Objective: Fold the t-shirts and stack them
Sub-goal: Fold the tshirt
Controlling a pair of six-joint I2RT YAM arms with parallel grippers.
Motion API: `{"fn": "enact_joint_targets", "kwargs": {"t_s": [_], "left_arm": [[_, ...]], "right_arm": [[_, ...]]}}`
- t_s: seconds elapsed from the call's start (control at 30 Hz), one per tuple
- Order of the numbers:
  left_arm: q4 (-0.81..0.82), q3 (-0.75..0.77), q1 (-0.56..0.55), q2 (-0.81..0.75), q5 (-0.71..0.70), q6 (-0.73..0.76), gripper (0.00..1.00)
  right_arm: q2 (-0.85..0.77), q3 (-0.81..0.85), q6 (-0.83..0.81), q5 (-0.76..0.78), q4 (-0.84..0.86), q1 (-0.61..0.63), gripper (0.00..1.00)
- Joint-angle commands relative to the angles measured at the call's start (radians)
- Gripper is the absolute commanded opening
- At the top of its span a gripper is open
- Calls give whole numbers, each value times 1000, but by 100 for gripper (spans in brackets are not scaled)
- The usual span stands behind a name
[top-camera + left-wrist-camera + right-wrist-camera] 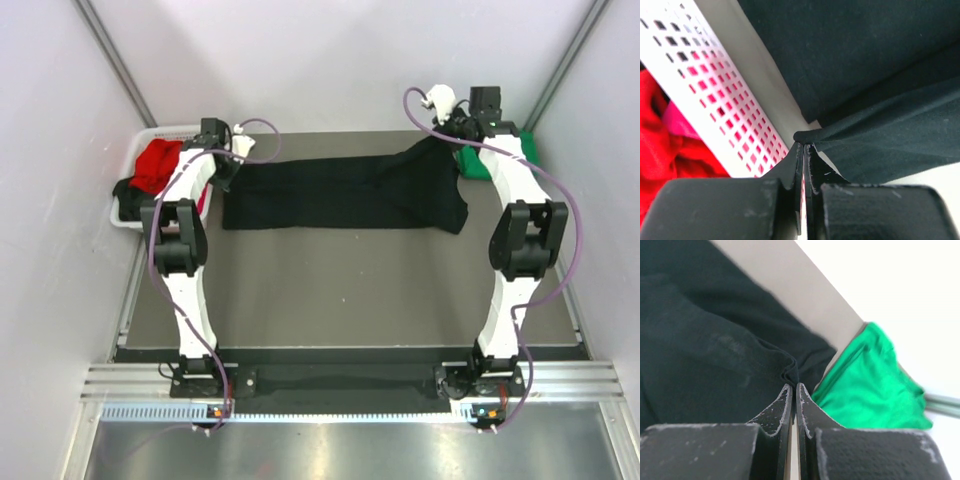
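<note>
- Left wrist view: the left gripper (803,146) has its jaws pressed together. A small peak of the black t-shirt (880,135) is pinched at their tips. How far the cloth runs in between them is hidden by the fingers themselves.
- Right wrist view: the right gripper (794,386) is likewise closed, with a rolled fold of the same black cloth caught at its tips. The rest of that pinch is hidden too.
- From above, both grippers are largely masked by their own wrists and cables, so the grips show only in the wrist cameras.
- The black t-shirt lies as a long band across the far part of the table (340,290), running from near the far left corner to near the far right corner. Its right end is wider and rumpled, and at each gripper the cloth tents up to the tips.
- Just left of the left gripper, a white lattice basket (715,85) stands at the table's far left corner. The wrist frame cuts off most of its wall.
- A red t-shirt (660,150) shows inside the basket, with a patch of pink cloth (677,122) beside it. From above, a dark piece at the basket's left side is too indistinct to name.
- Just right of the right gripper, a green t-shirt (870,385) lies folded at the far right corner. Whether it touches the black cloth's edge or merely sits beside it cannot be told. From above, the right arm hides part of it.
</note>
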Motion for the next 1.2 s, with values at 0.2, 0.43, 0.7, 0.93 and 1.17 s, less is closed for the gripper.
{"fn": "enact_joint_targets", "kwargs": {"t_s": [0.2, 0.43, 0.7, 0.93, 1.17], "left_arm": [[55, 139, 1, 74, -47, -40, 0], [150, 106, -30, -13, -226, -103, 17], [118, -118, -63, -138, -100, -132, 22], [-49, -124, -62, -8, 11, -147, 12], [-28, -124, -62, 55, 4, -148, 11]], "right_arm": [[152, 187, 31, 73, 150, 57, 0], [44, 144, 130, 234, 236, 85, 50], [-237, -293, 117, 159, 81, 37, 54], [-211, -390, 80, 63, -98, -53, 54], [-122, -376, 48, 55, -155, -92, 53]]}}
